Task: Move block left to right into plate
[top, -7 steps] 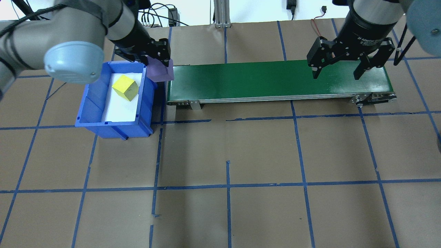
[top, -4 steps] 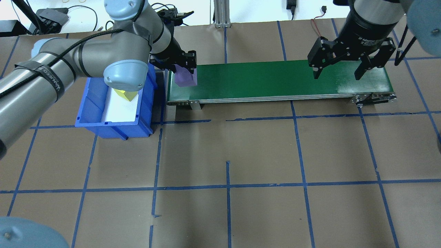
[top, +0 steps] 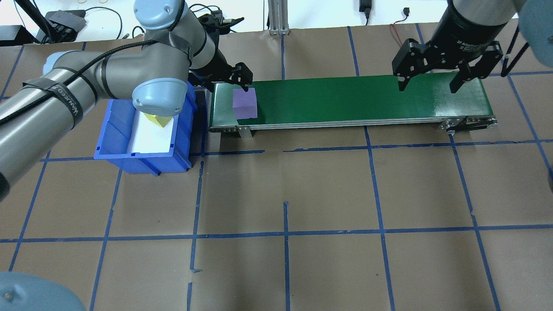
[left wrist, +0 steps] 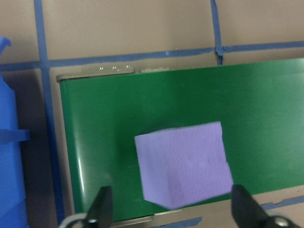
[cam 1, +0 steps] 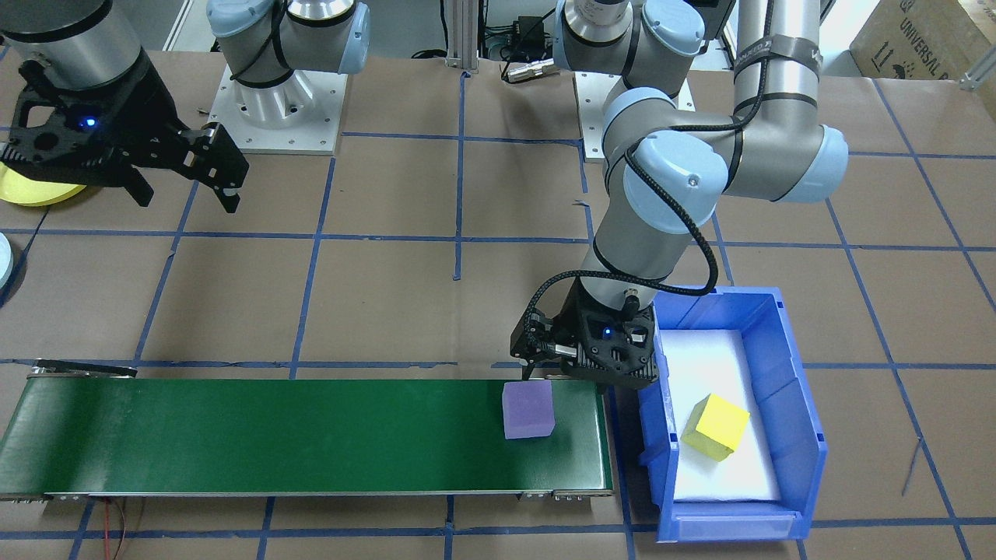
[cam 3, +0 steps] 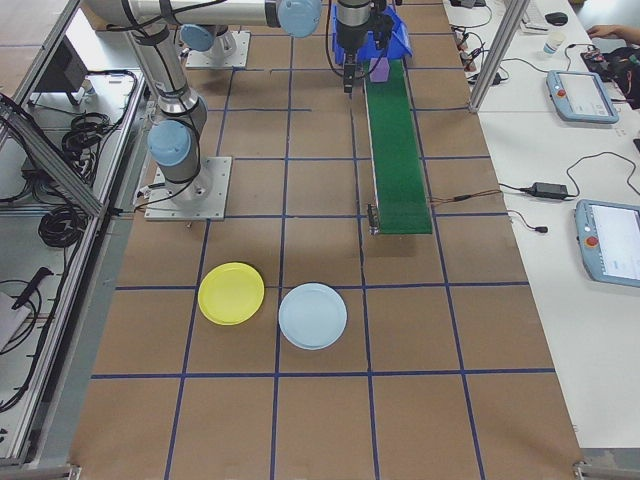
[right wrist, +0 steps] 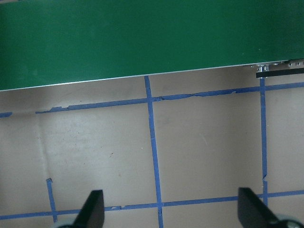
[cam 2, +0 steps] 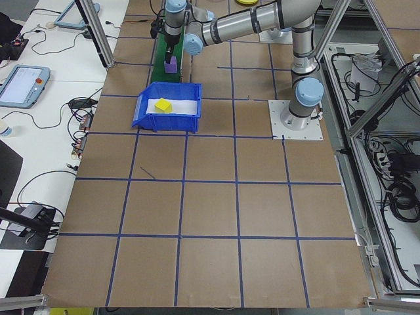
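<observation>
A purple block [top: 245, 103] [cam 1: 527, 410] [left wrist: 183, 164] rests on the left end of the green conveyor belt [top: 345, 97]. My left gripper [top: 231, 82] [cam 1: 564, 377] [left wrist: 173, 209] hangs open just above and behind it, fingers spread wider than the block and not touching it. My right gripper [top: 427, 86] [cam 1: 187, 201] [right wrist: 172, 211] is open and empty over the table on my side of the belt. A yellow plate [cam 3: 231, 293] and a light blue plate [cam 3: 312, 315] lie on the table beyond the belt's right end.
A blue bin [top: 129, 153] [cam 1: 794, 404] stands beside the belt's left end, holding a yellow block [cam 1: 716, 426] on white padding. The left arm's elbow [top: 157, 93] overhangs the bin. Brown paper with blue tape lines covers the table.
The left gripper carried the purple block from over the bin to the belt, then opened and let it go. The right gripper shifted slightly to the right.
</observation>
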`<action>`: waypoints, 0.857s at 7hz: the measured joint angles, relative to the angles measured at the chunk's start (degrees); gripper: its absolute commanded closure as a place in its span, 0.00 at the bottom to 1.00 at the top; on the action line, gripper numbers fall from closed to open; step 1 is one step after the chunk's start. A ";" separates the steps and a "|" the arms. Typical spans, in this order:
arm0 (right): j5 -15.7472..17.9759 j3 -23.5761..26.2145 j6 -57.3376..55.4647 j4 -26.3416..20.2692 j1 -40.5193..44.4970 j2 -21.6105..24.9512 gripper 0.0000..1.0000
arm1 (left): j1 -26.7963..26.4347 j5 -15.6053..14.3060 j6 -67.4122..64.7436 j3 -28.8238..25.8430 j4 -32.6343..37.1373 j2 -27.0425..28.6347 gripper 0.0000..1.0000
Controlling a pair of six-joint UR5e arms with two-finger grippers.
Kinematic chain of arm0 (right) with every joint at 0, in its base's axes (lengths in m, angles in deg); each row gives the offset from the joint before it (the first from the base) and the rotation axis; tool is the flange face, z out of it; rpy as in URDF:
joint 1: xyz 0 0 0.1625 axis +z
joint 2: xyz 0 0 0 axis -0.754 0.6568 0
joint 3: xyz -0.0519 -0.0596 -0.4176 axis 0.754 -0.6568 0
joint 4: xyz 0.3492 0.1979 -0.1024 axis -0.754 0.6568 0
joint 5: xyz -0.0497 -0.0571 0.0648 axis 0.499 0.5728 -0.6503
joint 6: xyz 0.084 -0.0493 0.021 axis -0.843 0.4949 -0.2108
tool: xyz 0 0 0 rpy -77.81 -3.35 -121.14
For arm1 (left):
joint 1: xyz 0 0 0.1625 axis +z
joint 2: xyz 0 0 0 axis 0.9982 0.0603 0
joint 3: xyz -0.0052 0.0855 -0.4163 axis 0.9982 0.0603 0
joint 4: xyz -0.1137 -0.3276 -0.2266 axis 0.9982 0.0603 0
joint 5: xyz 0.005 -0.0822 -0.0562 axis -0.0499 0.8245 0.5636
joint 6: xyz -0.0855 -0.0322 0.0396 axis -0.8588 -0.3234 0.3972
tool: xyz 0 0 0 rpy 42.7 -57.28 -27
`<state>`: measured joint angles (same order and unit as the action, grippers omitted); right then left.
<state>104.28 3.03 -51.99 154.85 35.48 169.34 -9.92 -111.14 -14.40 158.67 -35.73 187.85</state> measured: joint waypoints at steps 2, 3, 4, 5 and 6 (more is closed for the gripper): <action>-0.43 -0.21 1.93 -0.25 -4.53 0.00 0.00 | 4.46 -0.79 6.51 -0.05 1.88 -2.43 0.00; -1.86 -0.12 3.91 -0.79 -7.51 -0.16 0.00 | 8.98 -0.73 13.36 0.06 3.80 -3.33 0.00; -3.76 -0.05 8.64 -0.95 -11.23 -0.59 0.00 | 12.99 -0.61 18.50 0.23 5.16 -3.43 0.00; -5.81 -0.10 14.58 -0.72 -15.36 -1.30 0.00 | 15.31 -0.65 21.50 0.40 5.62 -2.60 0.00; -8.04 -0.02 20.56 -0.17 -19.02 -2.22 0.00 | 16.46 -0.76 24.23 0.35 5.57 -1.20 0.00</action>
<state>96.23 3.00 -31.42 154.67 16.46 167.12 6.54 -111.90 9.83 159.02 -30.16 186.65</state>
